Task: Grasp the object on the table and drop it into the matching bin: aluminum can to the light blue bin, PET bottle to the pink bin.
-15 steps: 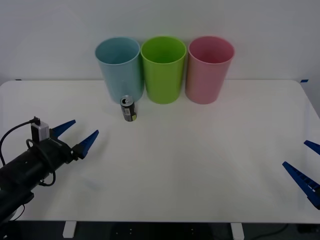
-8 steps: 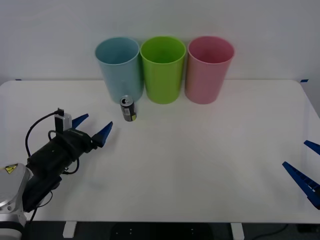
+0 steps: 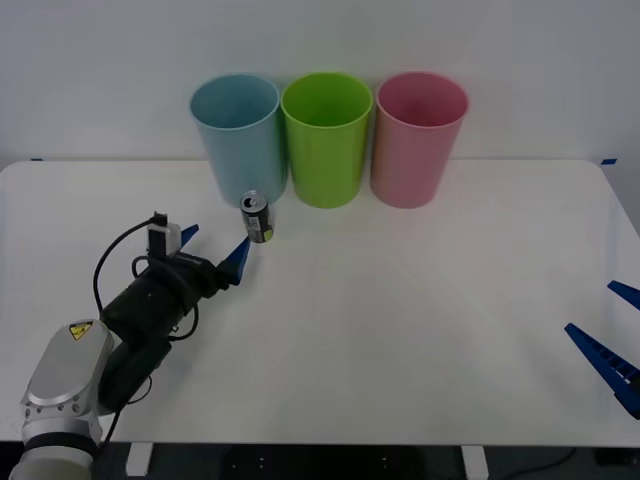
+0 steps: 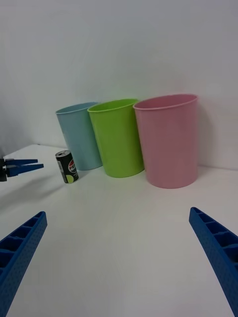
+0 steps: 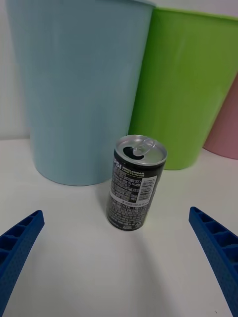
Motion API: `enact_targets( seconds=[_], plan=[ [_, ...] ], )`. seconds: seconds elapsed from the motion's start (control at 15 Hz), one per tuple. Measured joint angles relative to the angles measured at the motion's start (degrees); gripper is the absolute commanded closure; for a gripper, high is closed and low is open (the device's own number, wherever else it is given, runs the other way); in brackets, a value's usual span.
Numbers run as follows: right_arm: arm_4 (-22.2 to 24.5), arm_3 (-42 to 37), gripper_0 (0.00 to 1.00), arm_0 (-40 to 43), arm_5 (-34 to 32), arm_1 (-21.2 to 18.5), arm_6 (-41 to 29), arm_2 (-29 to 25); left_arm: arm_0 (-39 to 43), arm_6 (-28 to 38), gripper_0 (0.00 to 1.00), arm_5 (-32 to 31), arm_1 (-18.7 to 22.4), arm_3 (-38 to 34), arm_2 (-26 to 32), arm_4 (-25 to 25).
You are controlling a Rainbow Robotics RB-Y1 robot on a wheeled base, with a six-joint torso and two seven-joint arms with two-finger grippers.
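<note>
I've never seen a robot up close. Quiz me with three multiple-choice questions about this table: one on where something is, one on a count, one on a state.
1. The small dark drink can stands in front of which bin?
A tall light blue plastic bin
B pink
C lime green

2. How many bins stand there?
A two
B three
C four

3. The left pincer is:
A shut on the can
B open near the can
C inside a bin

Answers: 1 A, the can stands at the light blue bin's foot. 2 B, light blue, lime green, pink. 3 B, its fingers are spread, the can free.
</note>
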Motion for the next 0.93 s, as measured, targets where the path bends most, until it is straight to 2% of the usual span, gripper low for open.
enact_targets(
  seconds=[0.6,0.8,0.93],
  plan=[
    [0.00,0.00,0.00,0.00,0.00,0.00,0.00,0.00,-7.43,-0.83,0.00,11.82,-1.48,8.45,-5.30,0.44],
    [0.00,0.00,0.00,0.00,0.00,0.00,0.00,0.00,-8.70,-0.84,0.00,13.68,-3.37,9.83,-5.74,-0.73],
    [0.00,0.00,0.00,0.00,0.00,0.00,0.00,0.00,-11.15,-0.98,0.00,14.86,-4.08,13.25,-5.76,-1.57]
  ],
)
